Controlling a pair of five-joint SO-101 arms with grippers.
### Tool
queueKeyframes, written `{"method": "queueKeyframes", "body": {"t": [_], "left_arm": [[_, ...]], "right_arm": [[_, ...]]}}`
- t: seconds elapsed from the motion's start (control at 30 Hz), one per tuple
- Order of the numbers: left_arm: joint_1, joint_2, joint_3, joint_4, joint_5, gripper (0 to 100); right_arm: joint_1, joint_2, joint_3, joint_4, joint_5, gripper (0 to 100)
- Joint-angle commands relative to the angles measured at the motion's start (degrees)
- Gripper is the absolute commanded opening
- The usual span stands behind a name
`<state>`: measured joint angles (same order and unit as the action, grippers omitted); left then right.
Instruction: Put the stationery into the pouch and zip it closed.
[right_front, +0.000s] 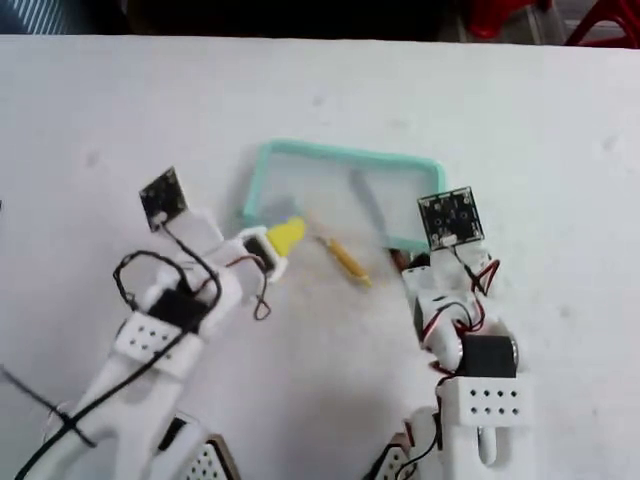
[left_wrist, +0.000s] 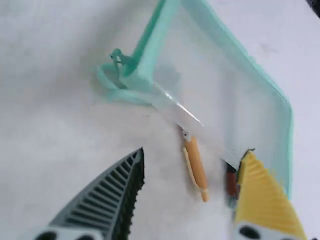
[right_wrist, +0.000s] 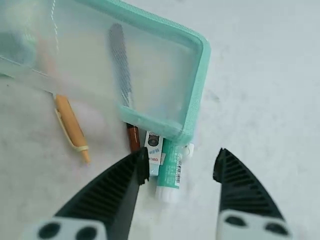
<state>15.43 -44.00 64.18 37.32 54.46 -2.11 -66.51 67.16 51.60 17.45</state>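
White table (right_front: 560, 130), matte top, spans the whole high view, w/ a few faint grey smudges (right_front: 92, 158) on it toward the far side. Beyond its far edge there's a dark strip of room (right_front: 300, 15). Red frame pieces (right_front: 500, 15) stand at the strip's right end & a pale blue striped patch (right_front: 30, 15) at its left end, both too cut off to ID.

Left arm (right_front: 150, 345): mine, stretched forward, angled inward toward other arm. Left gripper (left_wrist: 187, 197): jaws spread wide, grey finger (left_wrist: 112, 200) on one side, yellow finger (left_wrist: 262, 195) on other side, tips pointing down and forward. Right arm (right_front: 470, 365): mine, folded more, pointing straight ahead. Right gripper (right_wrist: 181, 162): jaws also well apart, both dark fingers (right_wrist: 112, 192) aimed down. Grippers near, not touching.
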Motion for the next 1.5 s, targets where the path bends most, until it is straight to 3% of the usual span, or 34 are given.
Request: {"method": "queueKeyframes", "body": {"t": [0.0, 0.2, 0.5, 0.63, 0.7, 0.8, 1.03, 1.17, 1.33, 1.47], "left_arm": [[-5.1, 14.7, -10.2, 1.6, 1.8, 31], [-8.7, 20.6, -20.4, 16.4, 1.8, 31], [-19.2, 25.9, -23.5, 4.9, 3.6, 31], [-27.4, 26.5, -26.3, 9.3, 3.4, 31], [-32.5, 25.2, -27.2, 14.2, 0.7, 31], [-40.8, 22.1, -27.1, 20.4, -9.8, 31], [-58.8, 18.6, -25.1, 27.8, -21.4, 31], [-60.0, 18.9, -18.4, 26.8, -25.8, 31], [-59.4, 18.9, -12.1, 17.9, -28.0, 31], [-57.5, 18.9, -10.0, 15.7, -28.0, 31]], "right_arm": [[-1.6, -1.2, -0.3, -0.7, -0.2, 21.1], [-2.6, -1.3, 0.5, -1.1, -0.1, 21.1], [-3.4, -1.2, 0.7, -1.3, -0.1, 21.1], [-4.5, -1.6, -1.9, -0.3, 1.5, 20.9], [-9.3, -1.1, -8.1, 5.5, 7.7, 20.9], [-17.9, 1.5, -16.6, 12.9, 14.6, 20.9], [-35.9, 16.4, -20.6, 11.0, 17.9, 20.9], [-43.6, 24.7, -20.6, 4.9, 25.1, 20.8], [-43.9, 38.4, -21.3, -6.5, 25.1, 21.1], [-43.8, 51.3, -28.2, -9.6, 25.1, 21.1]]}}
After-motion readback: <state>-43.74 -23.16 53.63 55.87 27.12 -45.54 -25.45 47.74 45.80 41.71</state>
